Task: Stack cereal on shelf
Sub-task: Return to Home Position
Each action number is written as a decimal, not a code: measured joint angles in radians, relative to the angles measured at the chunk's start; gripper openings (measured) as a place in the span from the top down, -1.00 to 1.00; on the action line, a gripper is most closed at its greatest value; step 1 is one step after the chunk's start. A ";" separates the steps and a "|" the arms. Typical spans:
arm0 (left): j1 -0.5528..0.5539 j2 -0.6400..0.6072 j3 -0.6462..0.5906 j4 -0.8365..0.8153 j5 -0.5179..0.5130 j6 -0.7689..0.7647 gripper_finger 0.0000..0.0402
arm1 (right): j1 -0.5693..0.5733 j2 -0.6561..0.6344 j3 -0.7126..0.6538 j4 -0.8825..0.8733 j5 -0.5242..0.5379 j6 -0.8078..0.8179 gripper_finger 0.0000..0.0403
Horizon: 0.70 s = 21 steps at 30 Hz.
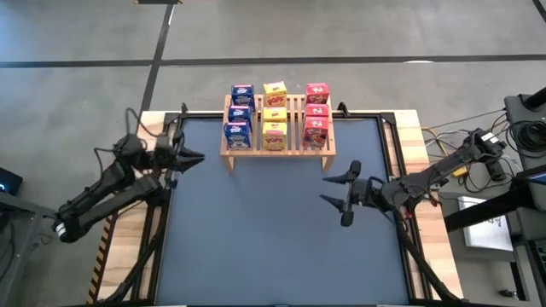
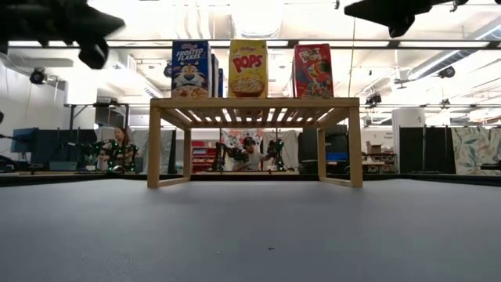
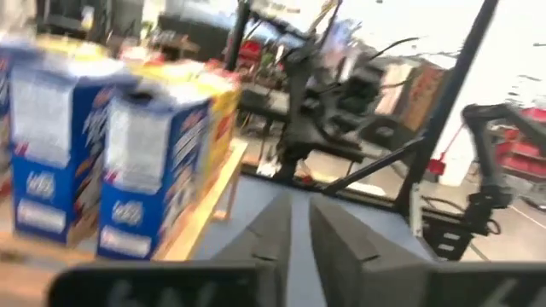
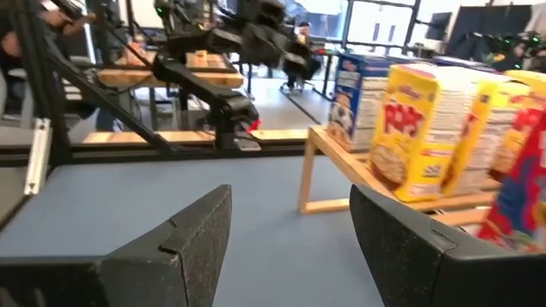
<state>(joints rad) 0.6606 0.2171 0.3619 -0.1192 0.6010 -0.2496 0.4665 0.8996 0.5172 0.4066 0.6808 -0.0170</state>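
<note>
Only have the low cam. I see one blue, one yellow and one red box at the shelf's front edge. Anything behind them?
Observer: Yes. The high view shows each column three deep: three blue boxes, three yellow boxes and three red boxes, all on the shelf.
Operator: Where are the grippers? I just get dark shapes up top.
Observer: The left gripper is just outside the shelf's left near corner. The right gripper is on your side of the shelf's right end.
Operator: Holding anything?
Observer: No. The right one is half open and the left one is shut, both empty.
</note>
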 joint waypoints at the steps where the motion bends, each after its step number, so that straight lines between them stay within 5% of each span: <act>1: -0.010 -0.024 0.004 -0.002 0.000 -0.001 0.90 | -0.006 -0.016 -0.005 -0.018 0.000 0.004 -0.13; 11: -0.069 -0.214 -0.060 -0.065 -0.068 -0.042 1.00 | -0.009 -0.111 -0.105 -0.025 0.004 0.070 0.16; 21: -0.169 -0.216 -0.317 0.354 -0.095 -0.075 1.00 | -0.009 -0.166 -0.317 0.214 0.039 0.025 0.57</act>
<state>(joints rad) 0.4911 0.0010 0.0451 0.2346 0.5060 -0.3248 0.4576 0.7335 0.1999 0.6206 0.7195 0.0080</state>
